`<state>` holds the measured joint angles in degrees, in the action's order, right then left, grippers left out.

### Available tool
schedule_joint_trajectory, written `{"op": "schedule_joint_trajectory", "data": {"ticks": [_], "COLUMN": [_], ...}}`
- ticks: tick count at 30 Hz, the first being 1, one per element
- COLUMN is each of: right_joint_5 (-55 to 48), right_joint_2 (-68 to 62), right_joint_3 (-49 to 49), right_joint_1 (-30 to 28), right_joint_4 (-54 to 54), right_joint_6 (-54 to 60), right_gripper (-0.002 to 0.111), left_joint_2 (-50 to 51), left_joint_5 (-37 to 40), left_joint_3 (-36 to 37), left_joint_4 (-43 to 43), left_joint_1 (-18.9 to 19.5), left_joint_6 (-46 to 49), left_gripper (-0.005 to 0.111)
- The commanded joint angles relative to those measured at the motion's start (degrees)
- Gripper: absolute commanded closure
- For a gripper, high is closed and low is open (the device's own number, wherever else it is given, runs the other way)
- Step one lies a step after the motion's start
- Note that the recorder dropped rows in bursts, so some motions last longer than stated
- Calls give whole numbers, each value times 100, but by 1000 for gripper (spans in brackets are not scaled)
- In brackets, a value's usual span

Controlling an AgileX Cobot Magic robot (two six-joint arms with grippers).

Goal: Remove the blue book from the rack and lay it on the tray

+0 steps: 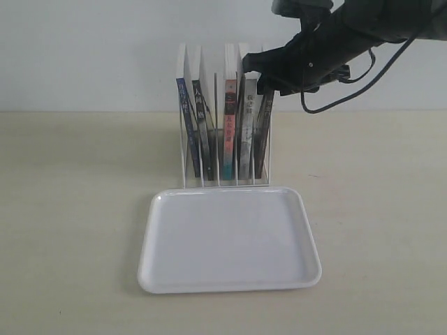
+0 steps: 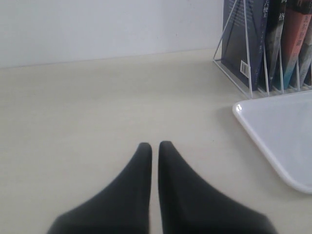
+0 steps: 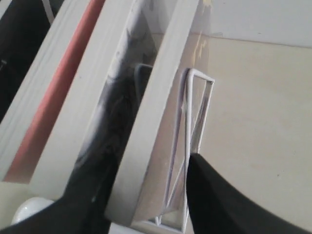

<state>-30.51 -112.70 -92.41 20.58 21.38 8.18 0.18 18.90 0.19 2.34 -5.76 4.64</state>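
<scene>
Straddling end book (image 3: 168,63), right gripper (image 3: 165,114) spread.

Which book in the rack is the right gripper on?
The far-right book, dark-spined, at the opposite end of the rack from the blue book. The right gripper straddles its top edge.

Deep blue paperback book (image 1: 188,129) stands spine-out in the leftmost slot of the white thin-wire rack (image 1: 225,183), leaning slightly, white page edges up top. Just in front, the glossy white rectangular plastic tray (image 1: 230,241) lies flat on the worktop (image 1: 70,209).
</scene>
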Motion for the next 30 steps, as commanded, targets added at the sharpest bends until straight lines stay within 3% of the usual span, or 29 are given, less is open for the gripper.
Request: {"op": "schedule_joint_trajectory", "data": {"ticks": [1, 8, 17, 25, 30], "right_joint_5": [198, 118, 20, -879, -1371], "right_joint_2": [6, 6, 6, 6, 18], "right_joint_3": [-86, -101, -374, -1344, -1695], "right_joint_1": [-2, -2, -2, -2, -2], "right_joint_4": [-45, -45, -45, -214, -924], "right_joint_6": [-110, -142, -190, -261, -681], "right_gripper": [69, 109, 108, 108, 108], "left_joint_2": [-18, -18, -18, -18, -18], "left_joint_5": [-88, -88, -88, -88, -88], "left_joint_3": [-19, -19, -19, -19, -19], "left_joint_4": [-5, -5, -5, -5, -5], "left_joint_1": [-2, -2, -2, -2, -2], "left_joint_6": [-39, -39, -39, -39, -39], "left_gripper": [102, 102, 102, 102, 102]}}
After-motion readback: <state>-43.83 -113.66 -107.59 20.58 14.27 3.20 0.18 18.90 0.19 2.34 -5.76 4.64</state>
